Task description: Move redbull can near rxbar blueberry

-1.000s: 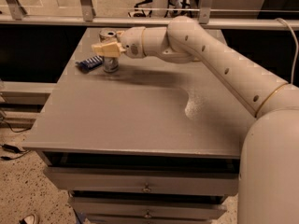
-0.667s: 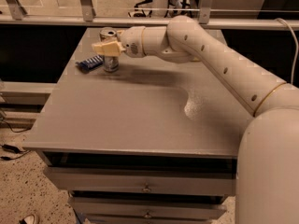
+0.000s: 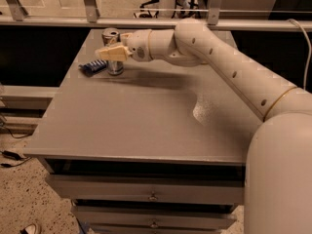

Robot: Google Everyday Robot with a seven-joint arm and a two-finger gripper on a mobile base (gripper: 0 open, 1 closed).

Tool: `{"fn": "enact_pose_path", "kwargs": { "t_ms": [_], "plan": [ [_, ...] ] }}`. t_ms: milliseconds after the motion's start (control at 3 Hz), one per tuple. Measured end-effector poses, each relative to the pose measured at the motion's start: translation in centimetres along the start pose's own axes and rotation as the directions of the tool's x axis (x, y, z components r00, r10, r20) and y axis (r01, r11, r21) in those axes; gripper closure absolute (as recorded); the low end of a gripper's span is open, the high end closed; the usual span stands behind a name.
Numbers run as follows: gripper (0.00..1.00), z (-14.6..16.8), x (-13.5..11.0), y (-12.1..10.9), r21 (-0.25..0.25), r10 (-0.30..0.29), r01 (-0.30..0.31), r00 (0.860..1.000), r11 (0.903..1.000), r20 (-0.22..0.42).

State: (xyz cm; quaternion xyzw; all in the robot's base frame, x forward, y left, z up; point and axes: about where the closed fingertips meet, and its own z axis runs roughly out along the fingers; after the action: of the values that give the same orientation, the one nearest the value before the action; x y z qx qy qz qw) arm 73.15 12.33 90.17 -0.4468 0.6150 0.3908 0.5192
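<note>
The redbull can (image 3: 111, 35) stands upright on the grey table (image 3: 146, 121) at its far left. The rxbar blueberry (image 3: 93, 67), a small dark blue wrapper, lies flat just left of the can's base, very close to it. My gripper (image 3: 111, 52) reaches in from the right at the can's mid-height and sits around the can's body, hiding its middle. The can's base rests on the table.
My white arm (image 3: 219, 67) stretches across the table's back right, and its large elbow fills the lower right corner. A metal rail (image 3: 58, 21) runs behind the table. Drawers (image 3: 151, 195) sit below the front edge.
</note>
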Motion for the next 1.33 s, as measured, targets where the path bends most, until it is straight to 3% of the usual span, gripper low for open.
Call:
{"fn": "enact_pose_path", "kwargs": {
  "t_ms": [333,667,1000,1333],
  "plan": [
    [0.00,0.0,0.1,0.0,-0.004,0.003,-0.003,1.000,1.0000,0.002],
    [0.00,-0.3,0.2,0.1,-0.002,0.005,-0.005,1.000,1.0000,0.006],
    [0.00,-2.9,0.3,0.2,0.025,-0.008,0.008,1.000,0.9997,0.013],
    [0.00,-7.6,-0.3,0.5,0.069,-0.055,0.053,0.998,0.9962,0.021]
  ]
}}
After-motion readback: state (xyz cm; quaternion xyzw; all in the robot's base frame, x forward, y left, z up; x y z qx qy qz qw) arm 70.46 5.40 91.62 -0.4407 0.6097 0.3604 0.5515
